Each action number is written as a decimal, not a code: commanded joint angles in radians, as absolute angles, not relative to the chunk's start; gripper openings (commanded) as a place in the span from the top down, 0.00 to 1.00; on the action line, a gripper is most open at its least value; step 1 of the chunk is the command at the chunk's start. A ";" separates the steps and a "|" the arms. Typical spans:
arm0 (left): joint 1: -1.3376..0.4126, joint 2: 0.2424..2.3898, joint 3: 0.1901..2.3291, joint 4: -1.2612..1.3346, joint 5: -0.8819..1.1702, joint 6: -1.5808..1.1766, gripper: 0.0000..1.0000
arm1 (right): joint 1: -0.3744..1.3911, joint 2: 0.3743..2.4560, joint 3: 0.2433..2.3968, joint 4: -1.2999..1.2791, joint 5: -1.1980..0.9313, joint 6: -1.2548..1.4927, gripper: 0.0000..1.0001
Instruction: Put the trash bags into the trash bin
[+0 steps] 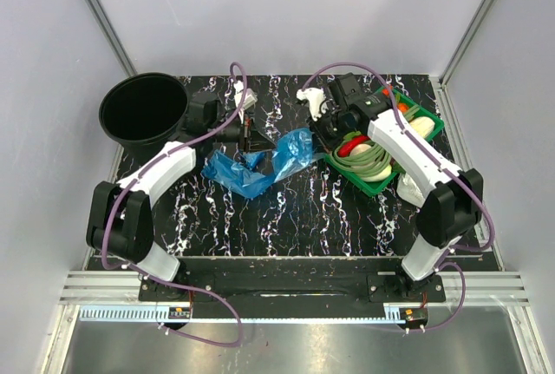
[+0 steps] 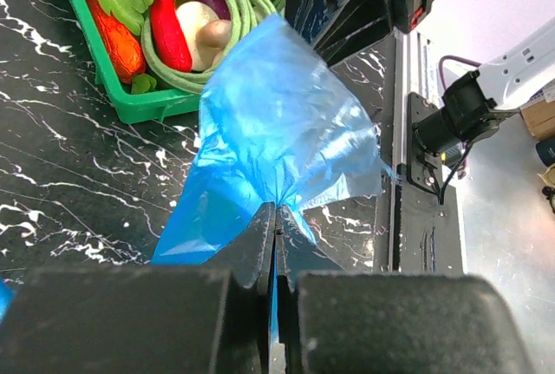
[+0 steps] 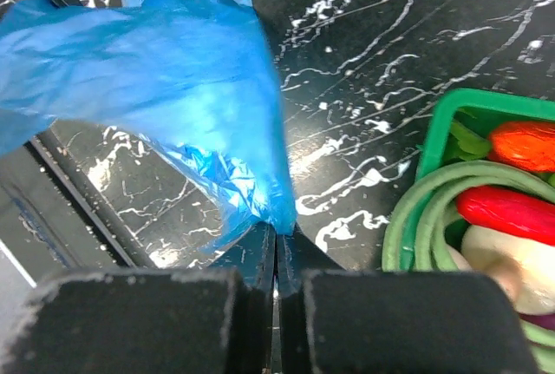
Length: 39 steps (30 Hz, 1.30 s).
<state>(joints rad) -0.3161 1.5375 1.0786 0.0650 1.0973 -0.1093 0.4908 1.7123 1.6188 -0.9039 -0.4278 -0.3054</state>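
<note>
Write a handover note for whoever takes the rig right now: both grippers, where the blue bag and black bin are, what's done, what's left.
Left gripper: shut, pinching one end of the blue trash bag.
Right gripper: shut, pinching the other end, near the green tray of vegetables.
Things: the bag spans between both grippers at the middle of the table; the trash bin stands at the far left corner, nothing blue visible inside.
Done: bag gripped by both arms.
Left: carry it to the bin, drop it in, release.
One bag or several: cannot tell.
</note>
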 commanded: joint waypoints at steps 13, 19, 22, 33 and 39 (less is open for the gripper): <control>-0.209 1.557 1.442 -0.438 1.085 0.228 1.00 | 0.489 1.658 1.721 -1.025 -0.184 -0.474 1.00; -0.210 1.588 1.571 -0.541 1.034 0.264 1.00 | 0.489 1.664 1.782 -1.101 -0.296 -0.515 1.00; -0.225 1.589 1.548 -0.519 1.055 0.242 0.82 | 0.489 1.664 1.786 -1.132 -0.369 -0.526 1.00; -0.420 1.548 1.448 -0.436 0.876 0.380 0.18 | 0.489 1.658 1.773 -1.158 -0.475 -0.523 1.00; -0.488 1.608 1.471 -0.436 0.760 0.481 0.13 | 0.489 1.661 1.773 -1.173 -0.514 -0.538 1.00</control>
<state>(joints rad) -0.4568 1.5867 1.4338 -0.4759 0.8661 0.3721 0.4904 1.6714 1.7515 -1.1534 -0.4545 -0.5125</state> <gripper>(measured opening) 0.857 0.009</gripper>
